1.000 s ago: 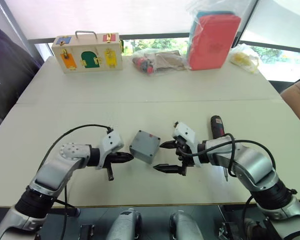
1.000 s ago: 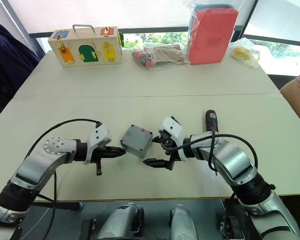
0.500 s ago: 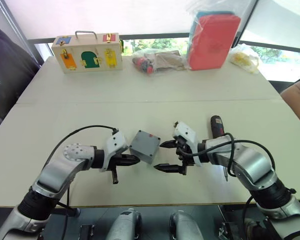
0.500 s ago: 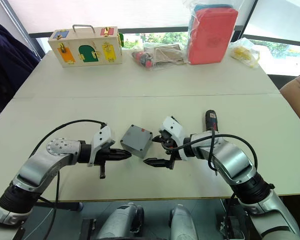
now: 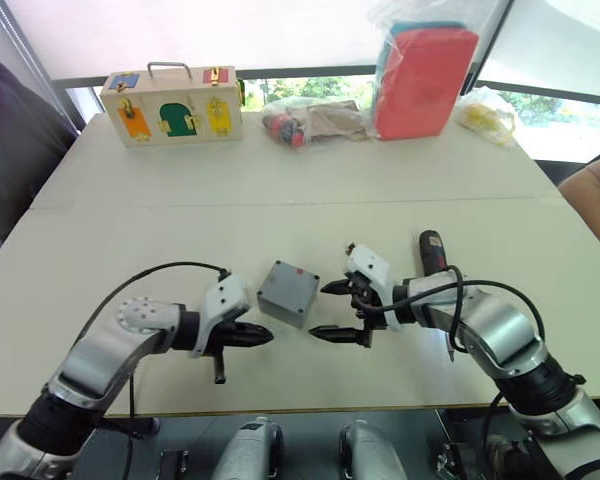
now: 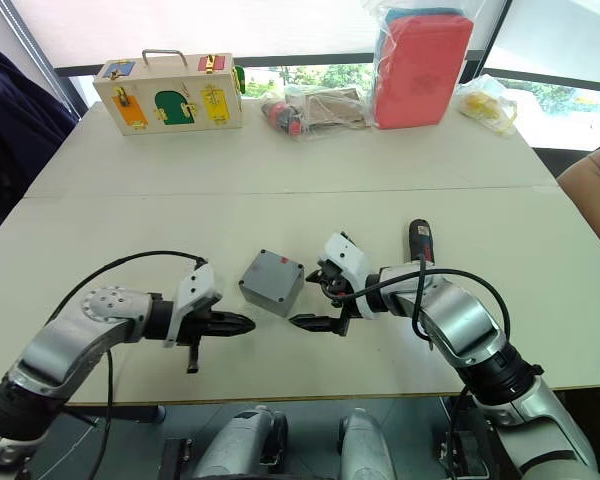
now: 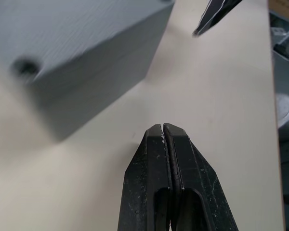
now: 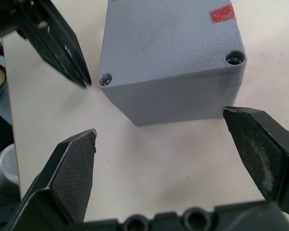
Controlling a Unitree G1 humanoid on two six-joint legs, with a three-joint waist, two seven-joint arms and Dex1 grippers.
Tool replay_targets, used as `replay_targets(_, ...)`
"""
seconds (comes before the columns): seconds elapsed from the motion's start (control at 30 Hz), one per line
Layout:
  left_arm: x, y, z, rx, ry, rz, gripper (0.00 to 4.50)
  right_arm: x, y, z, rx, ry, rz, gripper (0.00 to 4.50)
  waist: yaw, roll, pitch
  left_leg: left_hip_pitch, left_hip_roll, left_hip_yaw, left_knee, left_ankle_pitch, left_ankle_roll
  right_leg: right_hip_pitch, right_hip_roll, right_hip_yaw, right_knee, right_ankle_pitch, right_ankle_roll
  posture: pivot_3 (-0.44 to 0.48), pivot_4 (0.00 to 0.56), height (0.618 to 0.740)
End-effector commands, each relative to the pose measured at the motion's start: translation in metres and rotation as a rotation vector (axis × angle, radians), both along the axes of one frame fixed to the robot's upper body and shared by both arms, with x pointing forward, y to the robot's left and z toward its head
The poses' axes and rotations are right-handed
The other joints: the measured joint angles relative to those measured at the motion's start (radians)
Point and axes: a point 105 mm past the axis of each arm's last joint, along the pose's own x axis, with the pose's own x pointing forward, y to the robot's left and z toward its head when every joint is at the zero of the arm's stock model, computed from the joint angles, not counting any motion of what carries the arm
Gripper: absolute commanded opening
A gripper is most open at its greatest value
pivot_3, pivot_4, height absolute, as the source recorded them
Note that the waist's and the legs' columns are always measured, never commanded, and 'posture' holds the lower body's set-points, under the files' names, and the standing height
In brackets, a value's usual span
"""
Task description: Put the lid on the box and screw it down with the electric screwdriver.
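Box (image 5: pixel 286 292), lid apparently already seated, mid-surface (image 5: pixel 310 215) between claws: left claw (image 5: pixel 262 338) clenched empty, newly backed off; right claw (image 5: pixel 332 312) spread wide alongside. Electric screwdriver (image 5: pixel 435 262) untouched, fastening pending.

1. Tabletop (image 5: pixel 130 240): pale beige, with a seam running across it.
2. Box (image 5: pixel 289 293): grey, resting on the near half (a small red mark on its upper face).
3. Electric screwdriver (image 5: pixel 433 250): black with red markings, lying to the right of the box, well apart from it.
4. Far edge, left to right: wooden box with coloured doors (image 5: pixel 173 103), clear bag of small items (image 5: pixel 310 120), red case in plastic wrap (image 5: pixel 425 66), small bag with yellow contents (image 5: pixel 489 113).
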Motion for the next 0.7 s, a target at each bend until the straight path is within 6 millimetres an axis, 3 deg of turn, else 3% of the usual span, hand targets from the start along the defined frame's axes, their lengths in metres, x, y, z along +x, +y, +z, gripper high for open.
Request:
replay_targets(0.03,0.012,0.019,0.010,-0.003,-0.070,0.060,0.00,0.000,0.002,0.009,0.011,-0.041,0.017,4.44,0.000,0.000,0.000,0.000,0.000,0.000,0.000,0.000,0.000,0.000,0.000,0.000,0.000,0.000,0.000,0.000,0.150,0.740)
replay_targets(0.2,0.033,0.030,0.010,0.013,-0.128,0.125,0.00,-0.001,0.004,0.009,0.011,-0.039,0.027,4.44,0.000,0.000,0.000,0.000,0.000,0.000,0.000,0.000,0.000,0.000,0.000,0.000,0.000,0.000,0.000,0.000,0.150,0.740)
replay_targets(0.37,0.051,0.014,0.011,0.000,-0.186,0.126,0.00,-0.002,0.006,0.010,0.013,-0.041,0.035,4.44,0.000,0.000,0.000,0.000,-0.001,0.000,0.000,0.000,0.000,0.000,0.000,0.000,0.000,0.000,0.000,0.000,0.150,0.740)
replay_targets(0.53,0.052,-0.005,0.012,-0.027,-0.184,0.076,0.00,-0.001,0.006,0.012,0.015,-0.047,0.033,4.44,-0.002,0.000,0.000,0.000,-0.001,0.000,0.000,0.001,-0.002,0.000,0.000,0.000,0.000,0.000,0.000,0.000,0.150,0.740)
replay_targets(0.7,0.040,-0.020,0.011,-0.041,-0.147,0.008,0.00,0.003,0.006,0.015,0.020,-0.070,0.013,4.44,-0.002,0.000,0.000,0.000,0.000,0.000,0.000,0.001,-0.002,0.000,0.000,0.000,0.000,0.000,0.000,0.000,0.150,0.740)
